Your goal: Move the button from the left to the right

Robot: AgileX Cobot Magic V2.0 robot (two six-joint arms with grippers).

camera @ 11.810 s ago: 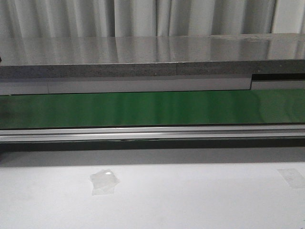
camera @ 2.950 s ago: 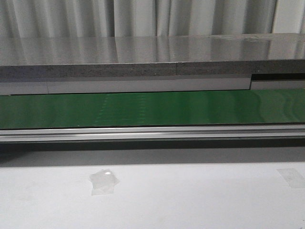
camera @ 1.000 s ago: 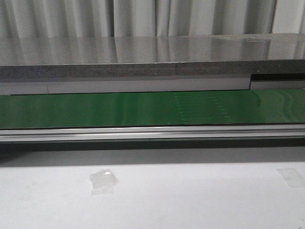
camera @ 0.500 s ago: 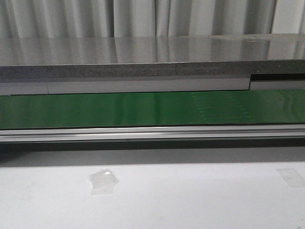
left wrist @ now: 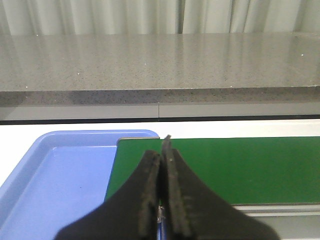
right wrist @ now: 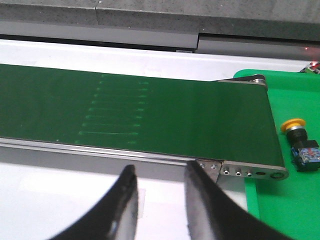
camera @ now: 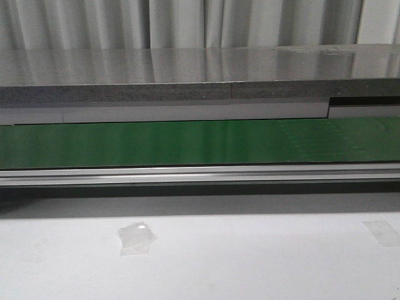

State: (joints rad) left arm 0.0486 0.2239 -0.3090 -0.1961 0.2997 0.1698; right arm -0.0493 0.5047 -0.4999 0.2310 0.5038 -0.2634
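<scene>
The button (right wrist: 300, 142) lies on the green tray (right wrist: 280, 210); right jaws parted.

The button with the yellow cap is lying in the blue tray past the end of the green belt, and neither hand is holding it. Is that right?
Not quite. The button lies on the green tray, not the blue tray, as the right wrist view shows. The rest stands: it is past the belt end, and neither hand holds it.

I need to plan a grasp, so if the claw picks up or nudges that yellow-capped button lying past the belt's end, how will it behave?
The button looks rigid: a hard round cap on a boxy black body, so probably no flexing. It lies on its side on the green tray; a nudge might roll the cap end while the body's flat faces resist. The domed cap seems smooth, so gripping the body is likely safer.
</scene>
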